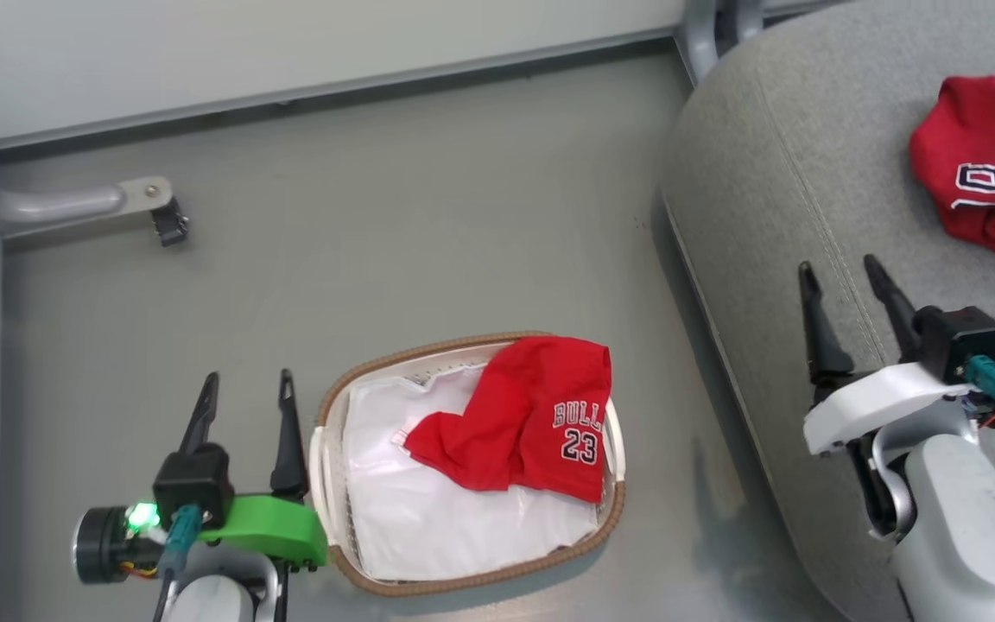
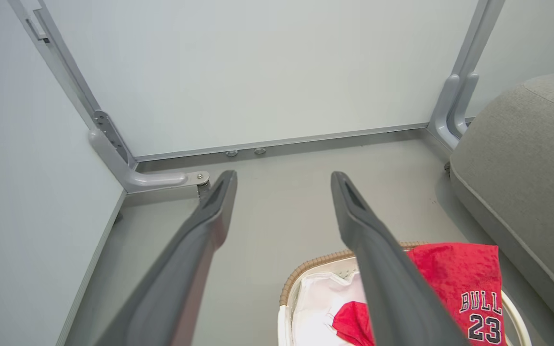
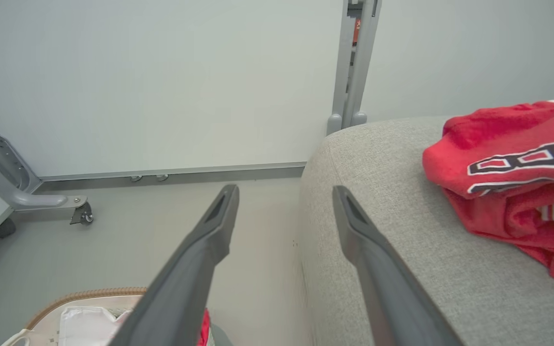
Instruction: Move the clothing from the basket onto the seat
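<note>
Head view: one red jersey [image 1: 523, 423] lies in the basket [image 1: 463, 583], draped over its right rim; second jersey [image 1: 981, 147] on the seat [image 1: 774, 173], far right.
Left jaws: wide open, empty, just left of basket.
Right jaws: wide open, empty, over seat's near edge.
Risk: pinching the white liner [image 1: 428, 518] with the jersey would drag liner or basket along.
</note>
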### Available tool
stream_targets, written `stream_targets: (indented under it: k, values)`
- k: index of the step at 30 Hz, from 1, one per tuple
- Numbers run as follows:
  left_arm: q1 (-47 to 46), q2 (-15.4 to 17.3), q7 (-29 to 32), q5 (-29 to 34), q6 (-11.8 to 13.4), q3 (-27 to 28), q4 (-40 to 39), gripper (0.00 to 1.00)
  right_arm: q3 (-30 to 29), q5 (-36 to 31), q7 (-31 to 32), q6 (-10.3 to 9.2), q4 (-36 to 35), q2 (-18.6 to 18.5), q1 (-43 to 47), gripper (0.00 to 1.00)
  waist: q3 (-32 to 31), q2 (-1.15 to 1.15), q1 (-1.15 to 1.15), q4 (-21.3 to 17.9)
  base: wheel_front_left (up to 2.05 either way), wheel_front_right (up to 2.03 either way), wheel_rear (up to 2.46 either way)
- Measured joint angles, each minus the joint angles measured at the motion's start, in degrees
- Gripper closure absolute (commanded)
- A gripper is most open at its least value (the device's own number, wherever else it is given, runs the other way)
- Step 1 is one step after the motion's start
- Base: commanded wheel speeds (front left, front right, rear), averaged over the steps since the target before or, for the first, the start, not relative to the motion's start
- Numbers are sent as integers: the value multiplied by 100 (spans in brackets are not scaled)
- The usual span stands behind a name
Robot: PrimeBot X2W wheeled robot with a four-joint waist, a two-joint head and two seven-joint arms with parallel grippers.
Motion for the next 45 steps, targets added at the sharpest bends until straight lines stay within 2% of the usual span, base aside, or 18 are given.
stream_targets:
  k: [7,21,33,42,45]
  values:
    - [360,-3,1,-1,60,501,-104,0,318,78,0,0,-138,163,287,0,-399,0,0,290,0,0,0]
    - [1048,-8,1,-325,-308,616,-187,0,361,136,0,0,-129,294,1088,0,-1058,0,0,516,0,0,0]
    - [922,-10,1,-523,-474,244,30,0,371,178,0,0,-243,275,931,0,-861,0,0,425,0,0,0]
    - [101,-11,1,-691,-591,-479,535,0,364,267,0,0,-700,181,268,0,-268,0,0,241,0,0,0]
    - [-296,-14,1,-818,-705,-791,832,0,365,331,0,0,-892,156,4,0,-3,0,0,145,0,0,0]
